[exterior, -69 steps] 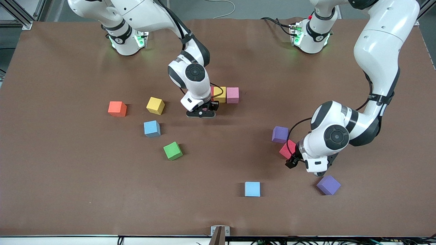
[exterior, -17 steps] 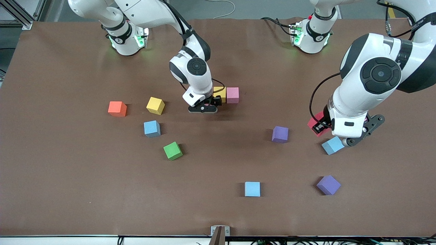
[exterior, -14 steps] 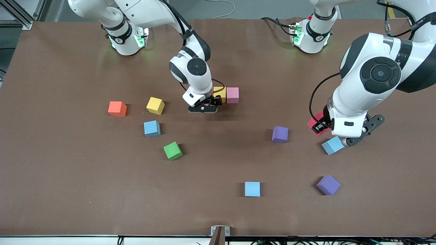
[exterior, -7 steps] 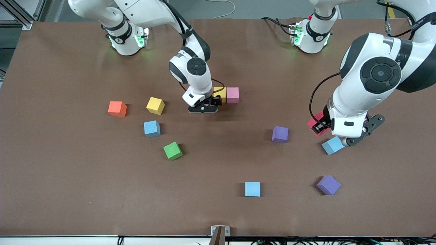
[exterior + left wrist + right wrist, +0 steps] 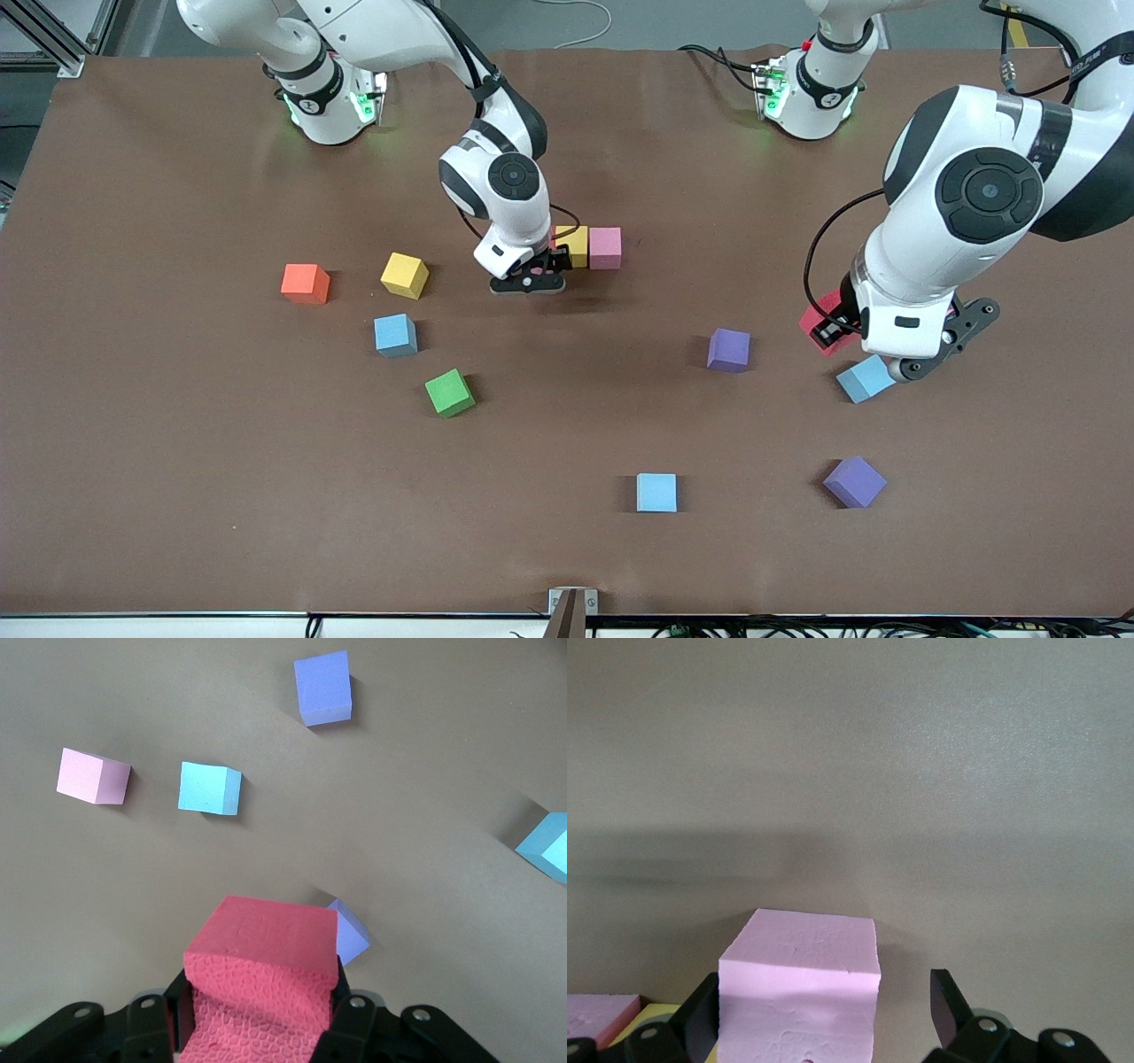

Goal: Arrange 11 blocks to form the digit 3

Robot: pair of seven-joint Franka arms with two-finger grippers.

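Front view, left hand (image 5: 828,332) half hides red block (image 5: 817,317), pink block (image 5: 799,992) unseen

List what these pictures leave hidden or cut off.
- Front view: the right gripper and its wrist cover the pink block between its open fingers.
- Front view: the left arm's wrist hides most of the red block.
- Left wrist view: the left gripper, shut on the red block, is cropped by the frame edge.
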